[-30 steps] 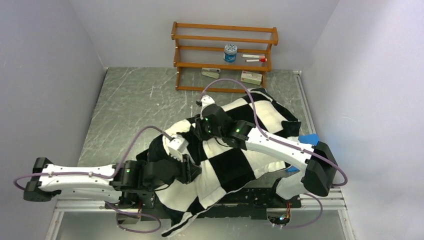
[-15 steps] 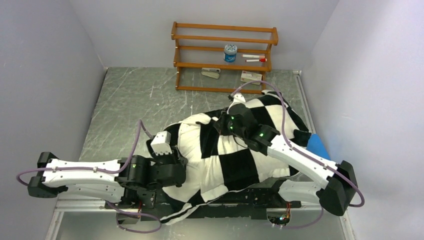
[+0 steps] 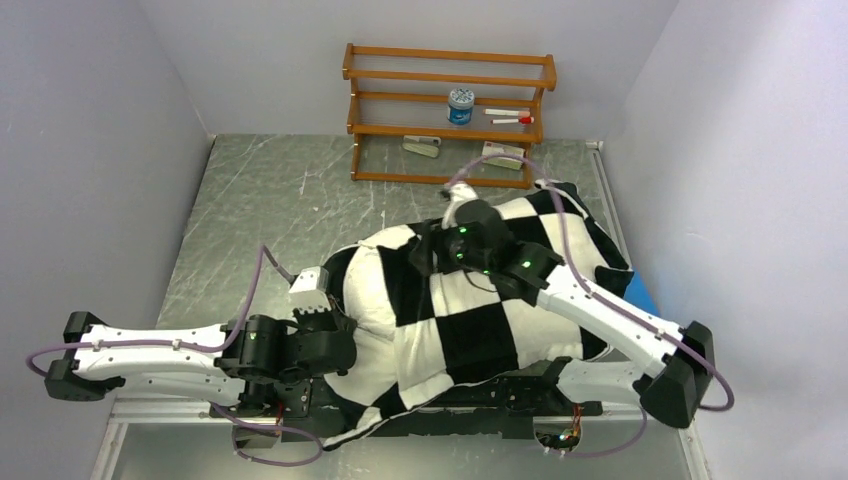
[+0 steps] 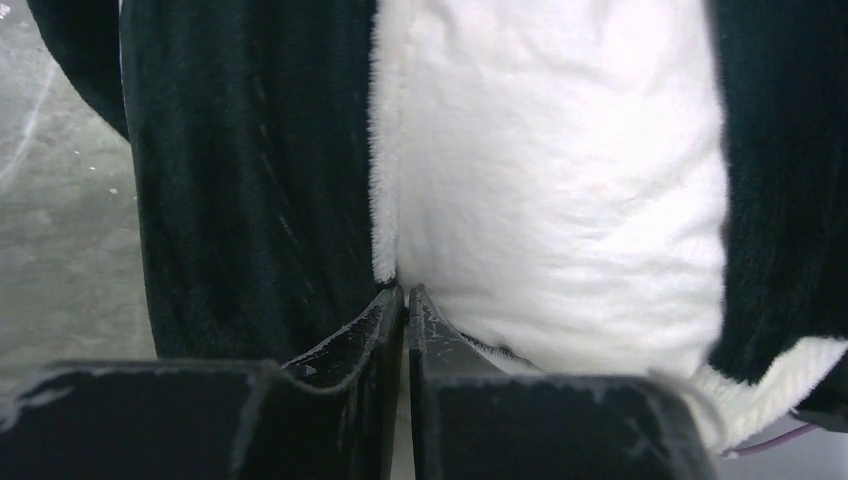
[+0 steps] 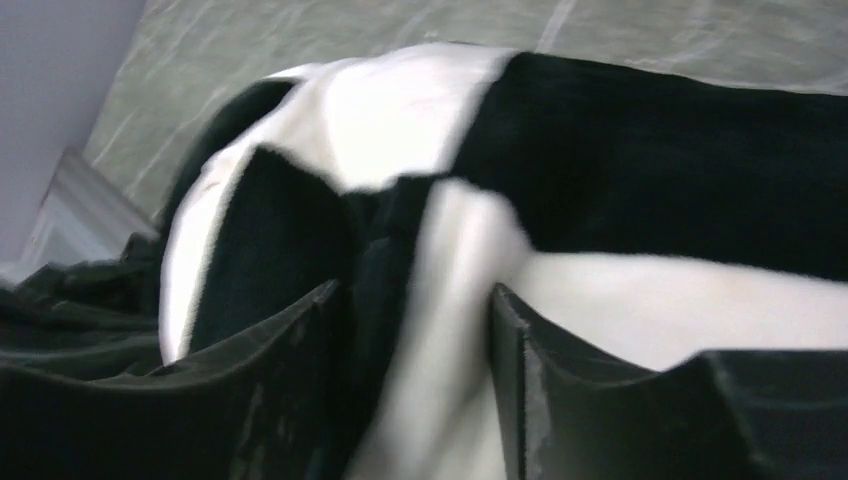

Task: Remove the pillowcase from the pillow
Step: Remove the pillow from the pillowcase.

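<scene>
**Checkered Pillowcase Spread Over Near Right of Table, 2 Grippers at Its Edges**

A grey marbled table (image 3: 270, 200) was seen from above, walled in on 3 sides. Its near right part was taken up by the pillowcase (image 3: 470, 320), a plump mound of large black and white squares. One corner was draped over the near edge, by the arm bases. The pillow could not be told apart from the white squares, so no bare part of it was made out.

The left arm (image 3: 160, 350) was stretched along the near edge toward the mound's left end. The right arm (image 3: 610, 310) was laid across the mound from the right, with its wrist over the far upper part.

A wooden shelf (image 3: 450, 110) with 3 tiers was stood at the far edge of the table, its right end close to the fabric.

In the left wrist view, the left gripper (image 4: 405, 292) was clenched. Its fingertips were set against the seam between a black and a white square; whether a thin fold was caught could not be told. In the blurred right wrist view, the right gripper (image 5: 412, 290) was parted, with a fold of fabric lying between the fingers and not visibly squeezed.

A blue pad (image 3: 640, 295) was half hidden under the mound's right edge. A small round tin (image 3: 461, 105) was placed on the shelf's middle tier.
</scene>
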`<action>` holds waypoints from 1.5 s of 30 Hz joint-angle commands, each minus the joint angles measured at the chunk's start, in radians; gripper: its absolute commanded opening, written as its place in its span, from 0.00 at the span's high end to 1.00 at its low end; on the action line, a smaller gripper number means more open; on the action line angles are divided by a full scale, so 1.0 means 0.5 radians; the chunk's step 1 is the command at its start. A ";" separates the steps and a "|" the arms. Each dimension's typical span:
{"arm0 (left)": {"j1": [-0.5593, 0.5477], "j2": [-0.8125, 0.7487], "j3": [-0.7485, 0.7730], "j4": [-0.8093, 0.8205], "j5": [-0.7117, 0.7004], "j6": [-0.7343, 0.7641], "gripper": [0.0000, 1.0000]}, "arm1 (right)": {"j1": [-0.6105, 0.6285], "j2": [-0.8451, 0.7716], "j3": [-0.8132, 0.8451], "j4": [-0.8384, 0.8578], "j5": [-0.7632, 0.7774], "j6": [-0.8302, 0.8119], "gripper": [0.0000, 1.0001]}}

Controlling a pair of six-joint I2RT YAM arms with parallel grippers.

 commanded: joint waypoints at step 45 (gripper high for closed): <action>1.619 0.332 0.688 0.242 0.873 1.835 0.17 | 0.497 -0.220 -0.033 -0.019 0.232 -0.444 1.00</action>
